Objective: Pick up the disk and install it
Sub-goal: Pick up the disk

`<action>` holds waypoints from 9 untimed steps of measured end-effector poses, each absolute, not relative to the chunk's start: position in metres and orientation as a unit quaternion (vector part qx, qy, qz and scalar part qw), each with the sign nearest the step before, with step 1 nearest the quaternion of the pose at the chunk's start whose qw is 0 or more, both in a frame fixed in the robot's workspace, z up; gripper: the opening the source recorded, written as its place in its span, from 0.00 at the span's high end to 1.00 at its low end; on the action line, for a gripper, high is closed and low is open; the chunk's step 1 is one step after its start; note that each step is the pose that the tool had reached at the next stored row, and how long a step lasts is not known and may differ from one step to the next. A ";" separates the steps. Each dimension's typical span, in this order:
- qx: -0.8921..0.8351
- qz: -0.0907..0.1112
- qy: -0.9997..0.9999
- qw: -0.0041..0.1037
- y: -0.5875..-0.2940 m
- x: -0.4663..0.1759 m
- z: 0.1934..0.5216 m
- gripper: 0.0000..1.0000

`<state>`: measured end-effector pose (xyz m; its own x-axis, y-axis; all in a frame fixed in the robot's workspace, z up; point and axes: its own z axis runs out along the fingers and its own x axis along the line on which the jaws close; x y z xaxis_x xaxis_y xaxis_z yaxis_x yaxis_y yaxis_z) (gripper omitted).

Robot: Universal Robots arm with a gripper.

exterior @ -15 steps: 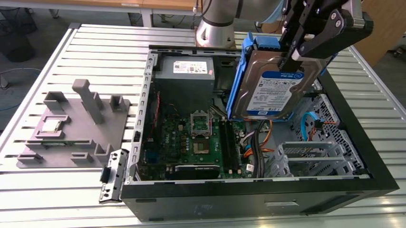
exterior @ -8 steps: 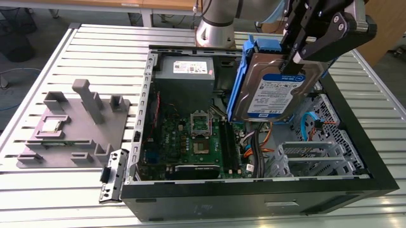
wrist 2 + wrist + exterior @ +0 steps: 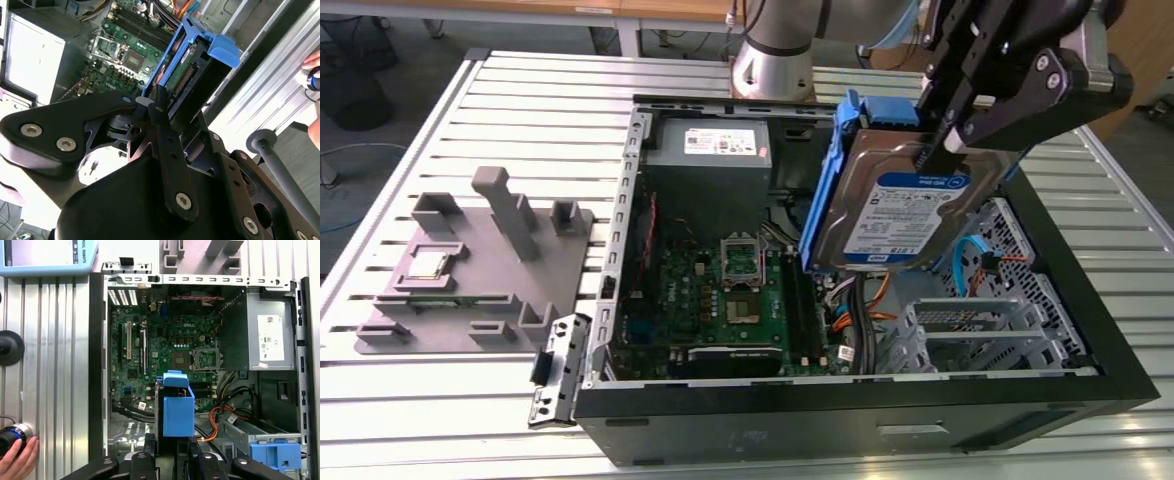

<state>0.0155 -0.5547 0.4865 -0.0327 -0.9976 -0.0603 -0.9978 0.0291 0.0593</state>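
Observation:
My gripper [image 3: 938,148] is shut on the top edge of the disk [image 3: 903,215], a silver hard drive with a white-and-blue label in a blue plastic carrier frame. In the exterior view the disk hangs upright and slightly tilted above the open computer case [image 3: 1067,385], over its right half near the drive cage [image 3: 983,330]. In the second wrist view the gripper [image 3: 154,100] clamps the disk [image 3: 186,75] edge-on above the motherboard. The first wrist view looks down the disk's blue carrier [image 3: 177,410] into the case.
Inside the case are a green motherboard [image 3: 720,290] and a grey power-supply box [image 3: 710,145]. A grey fixture [image 3: 467,270] with a small silver chip sits at the exterior view's left. Another blue carrier [image 3: 275,452] sits in a bay. A person's hand [image 3: 15,457] rests by a blue-ringed knob.

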 end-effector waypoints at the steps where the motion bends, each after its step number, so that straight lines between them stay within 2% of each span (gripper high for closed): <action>1: -0.695 0.042 0.717 0.001 -0.557 0.016 0.486 0.65; 9: -0.695 0.042 0.718 0.001 -0.575 0.016 0.484 0.65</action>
<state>0.0158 -0.5750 0.4844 -0.0342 -0.9976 -0.0602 -0.9978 0.0306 0.0593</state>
